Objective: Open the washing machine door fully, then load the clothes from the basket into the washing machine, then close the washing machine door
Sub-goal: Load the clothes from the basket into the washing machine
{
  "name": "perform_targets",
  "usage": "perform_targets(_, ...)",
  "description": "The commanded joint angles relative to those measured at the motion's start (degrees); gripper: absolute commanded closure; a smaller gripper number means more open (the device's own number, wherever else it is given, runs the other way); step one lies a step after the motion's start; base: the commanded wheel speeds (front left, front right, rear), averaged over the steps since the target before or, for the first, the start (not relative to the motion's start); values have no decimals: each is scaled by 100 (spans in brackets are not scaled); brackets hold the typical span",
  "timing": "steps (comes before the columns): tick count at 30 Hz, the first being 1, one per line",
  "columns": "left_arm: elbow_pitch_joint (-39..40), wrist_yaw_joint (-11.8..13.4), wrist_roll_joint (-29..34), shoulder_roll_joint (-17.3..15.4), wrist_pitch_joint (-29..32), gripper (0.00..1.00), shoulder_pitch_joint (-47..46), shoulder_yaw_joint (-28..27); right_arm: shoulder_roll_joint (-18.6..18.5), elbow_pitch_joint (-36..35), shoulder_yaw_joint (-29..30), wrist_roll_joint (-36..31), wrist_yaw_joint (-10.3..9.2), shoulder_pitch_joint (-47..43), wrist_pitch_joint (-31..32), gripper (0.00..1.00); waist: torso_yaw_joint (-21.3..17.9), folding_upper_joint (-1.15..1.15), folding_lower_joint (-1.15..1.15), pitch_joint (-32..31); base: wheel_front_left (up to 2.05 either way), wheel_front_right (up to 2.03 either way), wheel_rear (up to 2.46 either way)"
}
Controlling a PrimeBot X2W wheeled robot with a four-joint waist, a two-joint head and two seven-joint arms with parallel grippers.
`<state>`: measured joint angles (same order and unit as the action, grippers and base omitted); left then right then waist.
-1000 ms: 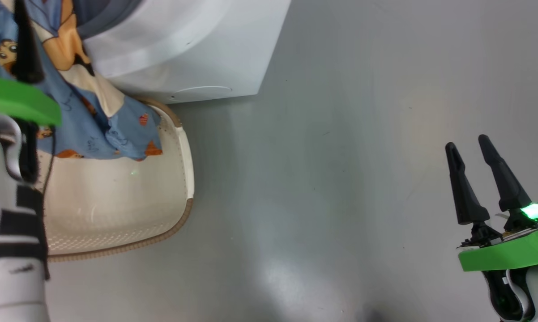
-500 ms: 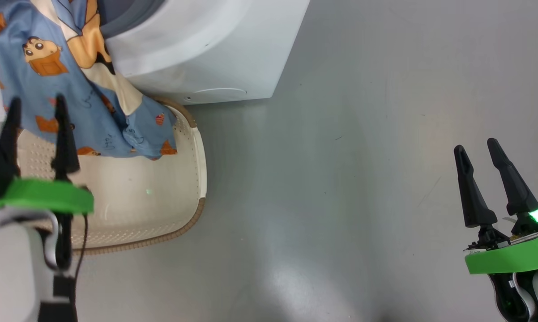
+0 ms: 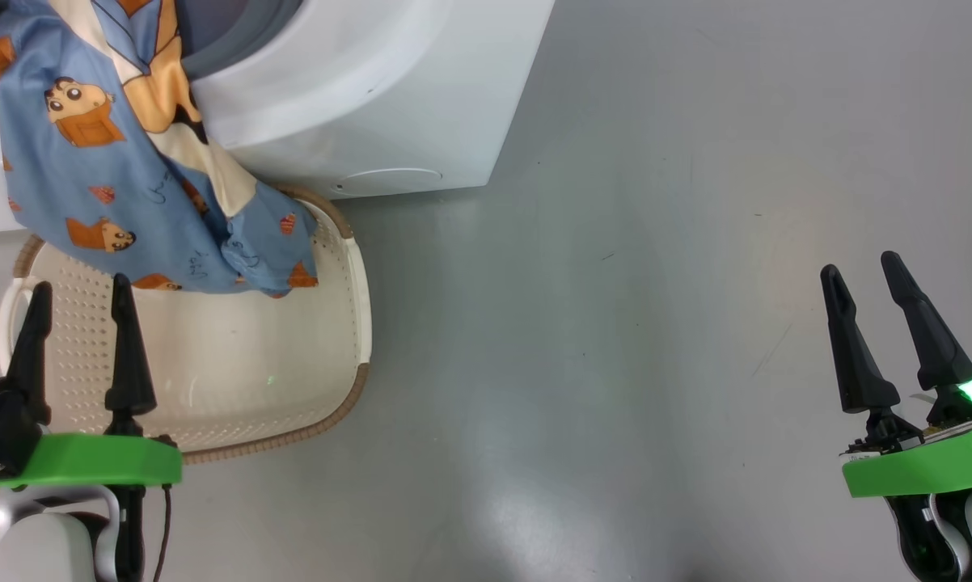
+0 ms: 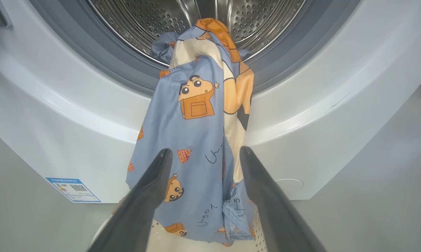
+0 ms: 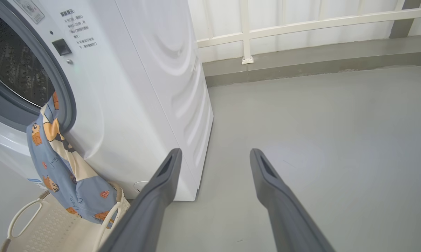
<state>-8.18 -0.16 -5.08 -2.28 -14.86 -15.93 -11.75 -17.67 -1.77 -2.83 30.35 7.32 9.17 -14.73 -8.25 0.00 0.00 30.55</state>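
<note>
Clothes (image 3: 90, 162) hang partly loaded. The upper end lies over the grey gasket (image 4: 102, 59) into the steel drum (image 4: 144, 21) of the washing machine (image 3: 357, 89). The lower end trails down the white front into the basket (image 3: 355, 267), which stands close against the machine's foot. The fabric crosses the lower rim of the opening. At lower left, the left gripper (image 3: 80, 283) hovers over the basket, fingers apart, gripping nothing and clear of the fabric. Bare grey floor (image 3: 615, 323) lies between it and the right gripper (image 3: 860, 264), which is well apart at far right, fingers likewise spread and empty. The left wrist view gives a blue label sticker (image 4: 73, 189) low on the front panel. The right wrist view adds the machine's side and a white railing (image 5: 301, 24) behind.
</note>
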Motion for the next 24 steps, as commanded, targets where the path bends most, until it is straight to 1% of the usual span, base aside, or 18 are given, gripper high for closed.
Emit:
perform_targets(1, 181, 62, -60, -71, -14, 0, 137, -132, -104, -112, -99, -40, 17, -162, -27, 0, 0, 0, 0, 1, 0, 0, 0)
perform_targets(9, 67, 94, -95, -63, -14, 0, 102, -52, -104, -107, -125, -39, 17, -125, -27, 0, -9, 0, 0, 1, 0, 0, 0)
perform_targets(12, -161, 93, -103, -62, -14, 0, 30, 48, -94, -115, -123, -44, 17, -124, -27, 0, 2, 0, 0, 24, 0, 0, 0)
perform_targets(17, -837, 79, -146, -61, -14, 0, -268, 177, -88, -123, -180, -44, 17, -73, -27, 0, -13, 0, 0, 88, 0, 0, 0)
perform_targets(24, -2049, -43, -222, -61, -14, 0, -955, 203, -133, -133, -278, -37, 17, 13, -27, 0, -61, 0, 0, 245, 0, 0, 0)
